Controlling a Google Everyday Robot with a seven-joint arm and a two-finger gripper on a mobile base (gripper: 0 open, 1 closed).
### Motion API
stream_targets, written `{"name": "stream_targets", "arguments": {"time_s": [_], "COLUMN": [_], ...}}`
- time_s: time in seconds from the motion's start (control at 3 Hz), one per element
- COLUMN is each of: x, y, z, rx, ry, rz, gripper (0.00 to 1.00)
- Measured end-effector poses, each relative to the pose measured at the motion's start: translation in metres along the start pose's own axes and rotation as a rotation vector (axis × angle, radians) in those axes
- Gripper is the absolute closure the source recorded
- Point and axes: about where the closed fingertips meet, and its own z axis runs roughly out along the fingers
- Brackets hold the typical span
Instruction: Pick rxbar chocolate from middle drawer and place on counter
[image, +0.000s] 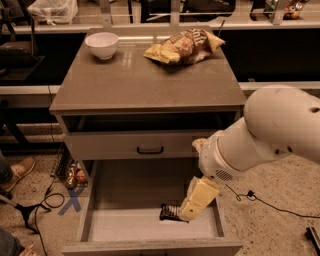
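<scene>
Down near the front of the open middle drawer (102, 227), on its plain pale floor and right of centre, lies the single rxbar chocolate (169, 211), dark-wrapped and flat. The pincer (190, 211), a pale yellowish piece at the end of the one bulky white arm (272, 131), reaches into the drawer from the right and covers the bar's right end. It is apart, not clamped on the bar. Just above the open drawer sits one grey drawer front (110, 145) with one black handle (150, 150). Over that, the smooth, faintly glossy grey-brown worktop (135, 82) overhangs the cabinet. It carries two things, both at its far edge: one white bowl (102, 44) at the far left and one crinkled yellow-brown chip bag (182, 46) at the far right, well apart from each other. The floor (270, 220) is pale and speckled. One blue taped cross (72, 200) and black cables (37, 207) lie left of the cabinet, and another cable (270, 202) trails to the right. One brown shoe (17, 171) shows at the left edge, and a pale rail (150, 27) runs behind the cabinet.
</scene>
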Motion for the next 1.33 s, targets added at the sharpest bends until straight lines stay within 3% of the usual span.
{"name": "stream_targets", "arguments": {"time_s": [0.33,0.67,1.33], "x": [0.010,0.043,0.089], "y": [-0.004,-0.016,-0.057], "z": [0.023,0.092,0.209], "rx": [0.010,0.010,-0.020], "ry": [0.011,0.009,-0.127], "rz": [-0.005,-0.003,-0.003], "gripper": [0.00,0.00,0.00]}}
